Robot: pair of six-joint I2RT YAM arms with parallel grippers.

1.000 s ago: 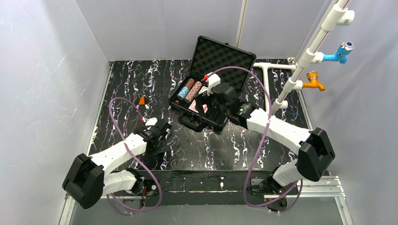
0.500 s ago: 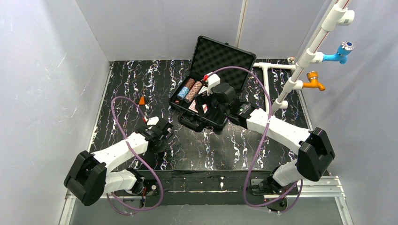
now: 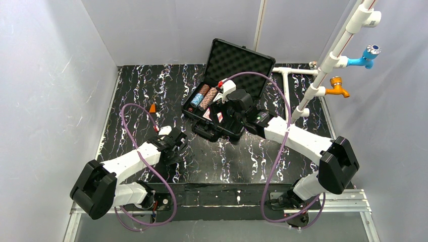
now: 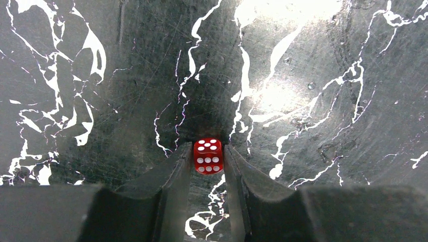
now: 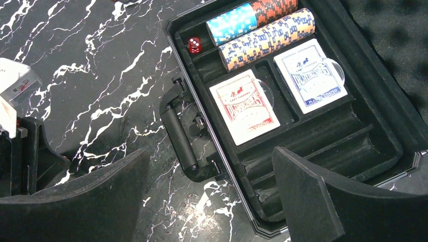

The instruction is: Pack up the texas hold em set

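The black case (image 3: 237, 60) lies open at the back centre, its foam lid up. In the right wrist view its tray (image 5: 373, 146) holds a blue and red chip stack (image 5: 252, 14), a brown chip stack (image 5: 267, 39), a red card deck (image 5: 245, 107), a blue card deck (image 5: 310, 75) and a small red die (image 5: 195, 45). My right gripper (image 5: 211, 156) is open and empty above the case's front edge and handle (image 5: 179, 136); it also shows in the top view (image 3: 222, 118). My left gripper (image 4: 207, 157) is shut on a second red die (image 4: 207, 156) low over the table, front left of the case (image 3: 176, 142).
A white pipe frame (image 3: 303, 101) with a blue tap (image 3: 368, 54) and an orange tap (image 3: 337, 86) stands at the right. A small orange object (image 3: 152, 108) lies on the black marbled table, left of the case. White walls close in the table.
My left arm has moved a little to the right, toward the case. My right gripper has stayed in place over the case's front edge.
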